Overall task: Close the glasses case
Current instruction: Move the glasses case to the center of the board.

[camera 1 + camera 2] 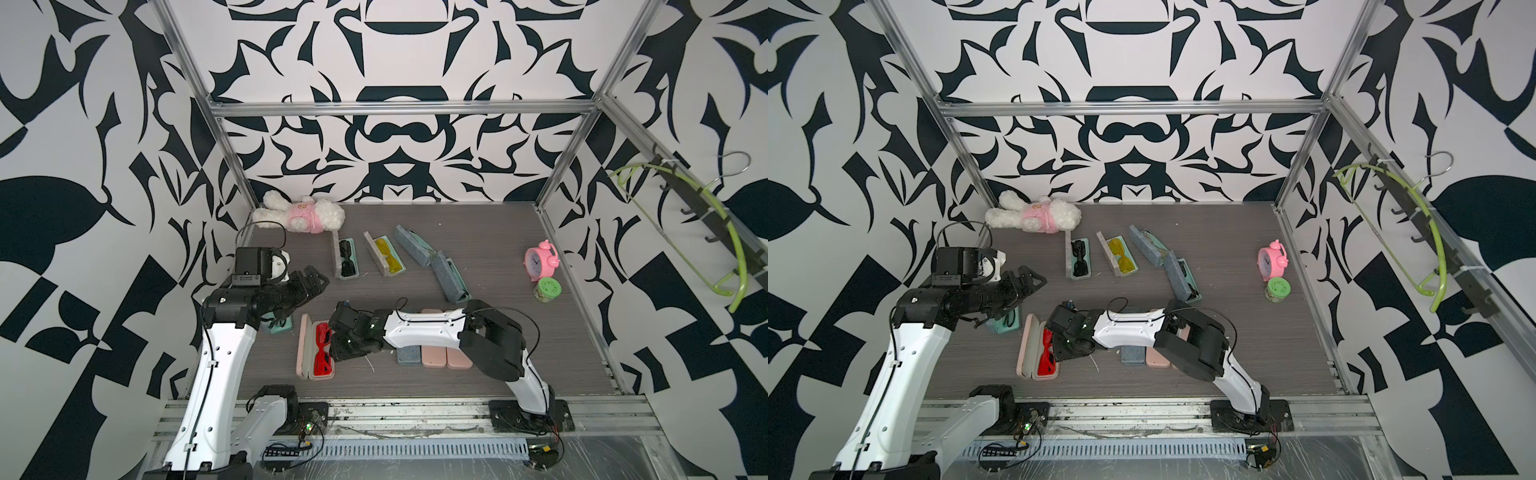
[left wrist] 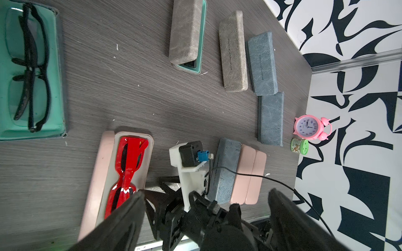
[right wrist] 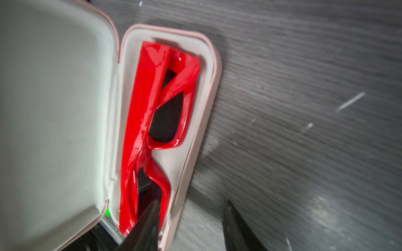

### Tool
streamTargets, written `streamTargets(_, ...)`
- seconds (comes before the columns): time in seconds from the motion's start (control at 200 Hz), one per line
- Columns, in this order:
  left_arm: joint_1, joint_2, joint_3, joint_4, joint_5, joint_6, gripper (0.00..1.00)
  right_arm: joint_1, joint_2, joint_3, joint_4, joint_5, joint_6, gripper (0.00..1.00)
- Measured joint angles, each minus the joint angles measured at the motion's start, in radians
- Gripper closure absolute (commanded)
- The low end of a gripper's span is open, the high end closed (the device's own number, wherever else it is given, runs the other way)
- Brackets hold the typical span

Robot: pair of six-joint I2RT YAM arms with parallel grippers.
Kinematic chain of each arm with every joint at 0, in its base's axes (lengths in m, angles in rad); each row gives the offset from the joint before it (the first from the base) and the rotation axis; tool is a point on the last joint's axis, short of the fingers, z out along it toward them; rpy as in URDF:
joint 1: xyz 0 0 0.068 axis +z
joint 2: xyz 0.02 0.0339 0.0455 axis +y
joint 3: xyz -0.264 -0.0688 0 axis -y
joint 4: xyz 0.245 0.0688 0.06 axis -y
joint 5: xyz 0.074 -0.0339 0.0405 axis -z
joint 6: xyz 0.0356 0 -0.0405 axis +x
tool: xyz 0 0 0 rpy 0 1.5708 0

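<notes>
Right wrist view: the pink glasses case (image 3: 210,104) lies open right under the right gripper (image 3: 191,202), red glasses (image 3: 141,108) inside; the fingers (image 3: 148,223) stand apart, straddling the base's outer rim, clamped on nothing I can see; the lid (image 3: 54,108) is thrown open on the far side, towards the left arm; in a top view the case's long axis runs away from the robot, near-left on the tabletop (image 1: 498,353); right forearm stretched low across; left gripper (image 1: 318,282) hovers spread and empty, further off.
</notes>
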Motion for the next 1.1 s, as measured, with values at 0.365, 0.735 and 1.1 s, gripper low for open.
streamTargets(0.365,0.006,-0.004,-0.01,-0.001,0.014,0.003,0.1,0.03,0.086,0.148,-0.106,0.05,-0.006,0.75)
streamTargets(0.735,0.007,-0.01,-0.025,0.002,0.032,-0.01,0.14,0.043,0.076,0.145,-0.173,0.158,-0.009,0.89)
streamTargets(1.1,-0.003,-0.019,-0.082,0.03,0.1,-0.04,0.21,0.01,-0.048,-0.017,-0.232,0.247,-0.007,0.92)
